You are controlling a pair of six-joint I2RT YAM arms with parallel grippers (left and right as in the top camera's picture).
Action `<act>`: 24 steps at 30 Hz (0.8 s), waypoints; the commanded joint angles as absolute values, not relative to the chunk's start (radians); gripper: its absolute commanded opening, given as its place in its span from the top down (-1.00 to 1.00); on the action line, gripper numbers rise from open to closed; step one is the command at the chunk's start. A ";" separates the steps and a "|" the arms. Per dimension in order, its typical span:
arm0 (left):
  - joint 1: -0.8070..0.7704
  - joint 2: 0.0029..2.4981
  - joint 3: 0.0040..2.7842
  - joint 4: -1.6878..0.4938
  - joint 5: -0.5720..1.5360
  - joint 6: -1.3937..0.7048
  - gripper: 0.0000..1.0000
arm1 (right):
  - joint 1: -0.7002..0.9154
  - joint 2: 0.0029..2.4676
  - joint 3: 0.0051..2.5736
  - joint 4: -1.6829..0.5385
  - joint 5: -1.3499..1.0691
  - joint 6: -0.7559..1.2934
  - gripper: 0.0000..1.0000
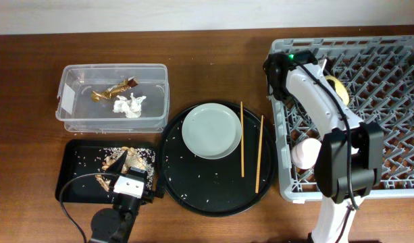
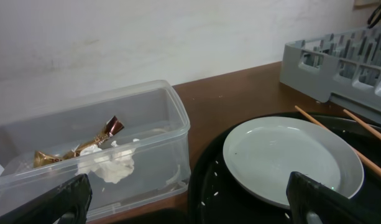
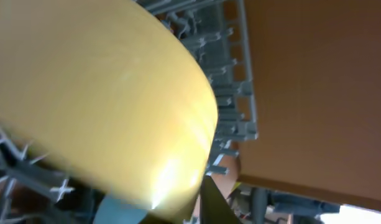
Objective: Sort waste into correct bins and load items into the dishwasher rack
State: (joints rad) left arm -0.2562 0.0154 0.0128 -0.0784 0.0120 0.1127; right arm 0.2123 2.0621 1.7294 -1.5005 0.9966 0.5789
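— While our right arm [image 1: 315, 94] reaches over the rack [image 1: 382, 44], what do we count on the table [image 1: 213, 74]?

— One plate [image 1: 211, 130] and two chopsticks [image 1: 242, 138] on the round tray [image 1: 193, 192]; one wrapper [image 1: 115, 88] and one tissue [image 1: 130, 104] in the clear tub [image 1: 112, 67]; one heap of food scraps [image 1: 125, 158] amid rice in the black bin [image 1: 75, 158]. One yellow bowl [image 1: 338, 88] and one pink cup [image 1: 306, 152] sit in the rack.

— Where do we have room?

— Bare wood runs along the far side, between tub and rack. The round tray's rim lies just beside the rack wall and the black bin. Both chopsticks lie right of the plate, the left one right by its rim, apart from each other.

— And the pincers?

— Our left pincer [image 2: 190, 202] hangs over the black bin's near right corner, fingers wide apart, holding nothing. Our right pincer [image 1: 281, 79] we cannot judge: the bowl fills its camera, blurred, with a pale blue shape [image 3: 119, 211] below it that we cannot name. From above, the arm covers most of the bowl and part of the cup.
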 commanded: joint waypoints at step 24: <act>-0.259 0.010 0.009 -0.082 0.020 0.126 -0.99 | 0.418 1.938 1.494 -1.180 -0.255 0.266 0.40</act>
